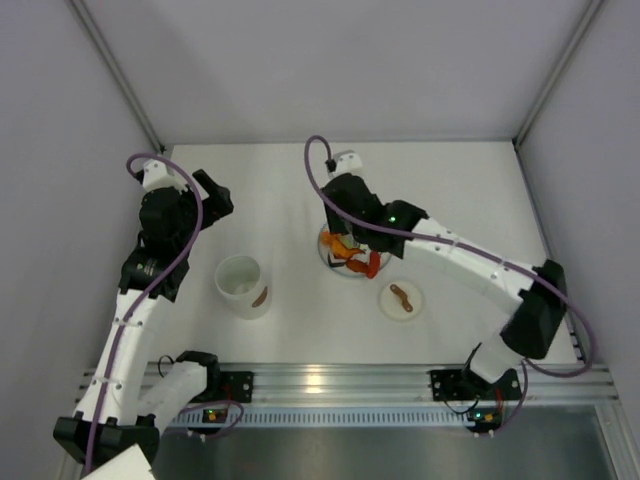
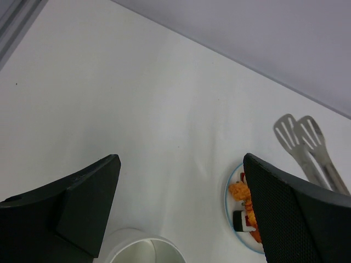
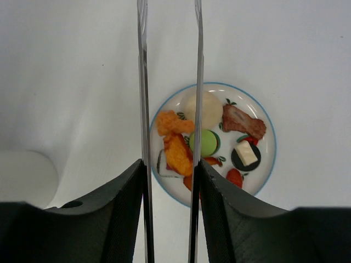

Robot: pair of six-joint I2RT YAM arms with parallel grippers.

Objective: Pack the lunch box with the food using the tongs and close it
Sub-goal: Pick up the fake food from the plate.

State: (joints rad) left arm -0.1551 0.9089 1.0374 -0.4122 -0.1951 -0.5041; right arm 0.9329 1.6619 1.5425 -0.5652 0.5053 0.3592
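Right wrist: right gripper (image 3: 170,175) partly closed, clamping tongs (image 3: 143,82), their arms apart, above plate (image 3: 266,167) of food (image 3: 178,153). Lunch box (image 1: 242,285) near-left of plate, lidless. Left gripper (image 2: 181,164) wide open, empty

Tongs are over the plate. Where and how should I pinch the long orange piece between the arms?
Pinch the long orange piece across its narrow middle, coming straight down from above. It lies flat on the plate, its length running along the tongs, so the arms should close on its long sides. The green piece sits close beside it, so ease in.
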